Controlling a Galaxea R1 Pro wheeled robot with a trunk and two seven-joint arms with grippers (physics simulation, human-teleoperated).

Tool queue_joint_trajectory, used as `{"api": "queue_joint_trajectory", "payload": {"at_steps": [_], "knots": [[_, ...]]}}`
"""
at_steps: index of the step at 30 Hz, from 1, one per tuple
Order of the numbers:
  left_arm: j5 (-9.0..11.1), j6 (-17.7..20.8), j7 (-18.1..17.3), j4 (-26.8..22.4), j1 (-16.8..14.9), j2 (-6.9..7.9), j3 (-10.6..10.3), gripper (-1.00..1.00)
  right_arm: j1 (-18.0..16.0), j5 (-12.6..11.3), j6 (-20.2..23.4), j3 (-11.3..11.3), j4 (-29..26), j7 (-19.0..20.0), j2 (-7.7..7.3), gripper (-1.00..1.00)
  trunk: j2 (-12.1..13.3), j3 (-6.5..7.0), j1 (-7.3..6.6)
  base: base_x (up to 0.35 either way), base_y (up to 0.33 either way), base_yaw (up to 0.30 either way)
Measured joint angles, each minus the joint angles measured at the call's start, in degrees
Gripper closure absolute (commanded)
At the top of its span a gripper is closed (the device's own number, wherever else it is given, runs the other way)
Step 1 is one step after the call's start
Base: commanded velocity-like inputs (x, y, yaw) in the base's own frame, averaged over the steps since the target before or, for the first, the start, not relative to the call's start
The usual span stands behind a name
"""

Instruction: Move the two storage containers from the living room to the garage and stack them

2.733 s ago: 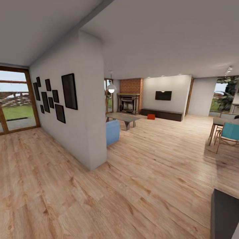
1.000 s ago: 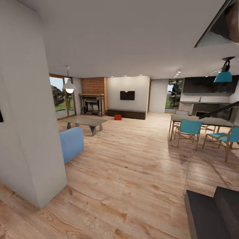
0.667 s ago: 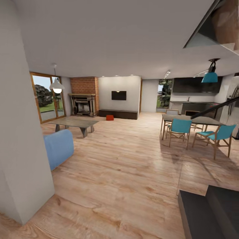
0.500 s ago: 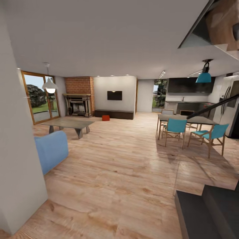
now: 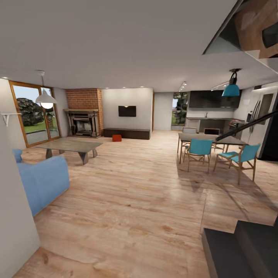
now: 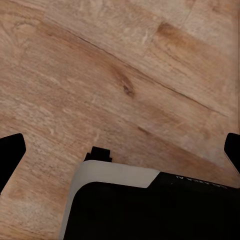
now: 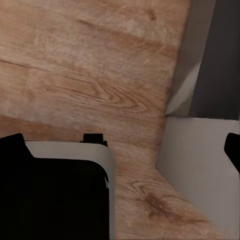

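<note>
The fingers (image 6: 11, 150) of both arms are spread wide over bare planks, nothing gripped. A storage container (image 5: 117, 138) is seen far off in front of the low TV cabinet; nothing is fetched yet.

My left gripper (image 6: 120, 150) hangs over the light wood plank floor (image 6: 125, 65), with one dark fingertip (image 6: 11, 150) at each side edge of the frame, spread wide apart. Part of my black-and-white body (image 6: 150, 205) lies below them.

No legible text; only faint, unreadable lettering on the robot's black body (image 6: 165, 210).
</note>
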Motion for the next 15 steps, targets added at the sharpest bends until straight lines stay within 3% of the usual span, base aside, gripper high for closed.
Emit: {"api": "queue_joint_trajectory", "payload": {"at_steps": [15], "knots": [[0.0, 0.0, 0.0, 0.0, 0.01, -0.08, 0.0, -1.0, 0.02, -0.39, -0.44, -0.11, 0.0, -0.05, 0.0, -1.0, 0.0, 0.0, 0.0, 0.323, 0.0, 0.0]]}}
